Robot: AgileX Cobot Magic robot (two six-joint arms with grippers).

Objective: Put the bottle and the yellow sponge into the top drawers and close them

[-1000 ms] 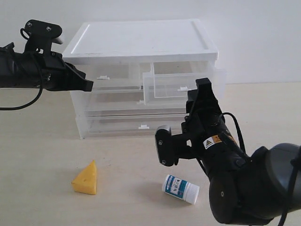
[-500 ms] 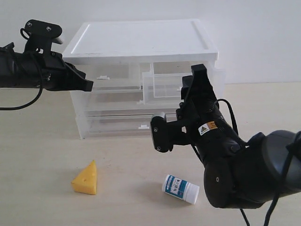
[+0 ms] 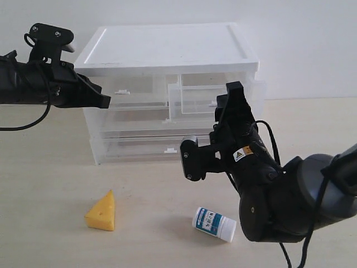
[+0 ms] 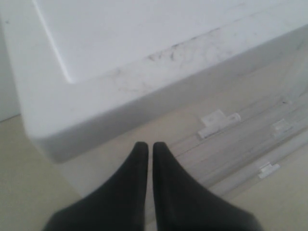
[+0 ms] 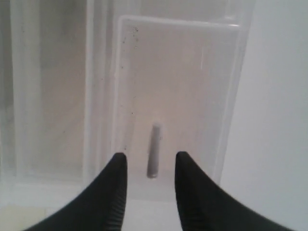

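Opening the right top drawer [image 3: 215,99] seemed in hand: the right gripper [image 5: 150,154] held its jaws apart and empty astride the tab handle [image 5: 154,144], which they would next need to pinch and pull, while the left gripper [image 4: 146,147] had its jaws closed on nothing.

— What's on the pale counter [image 3: 44,178]?
— A white drawer cabinet [image 3: 167,50] stands by the far edge. Toward the near edge, the yellow sponge [image 3: 102,212] stands upright and the bottle [image 3: 214,222] lies on its side, well apart.
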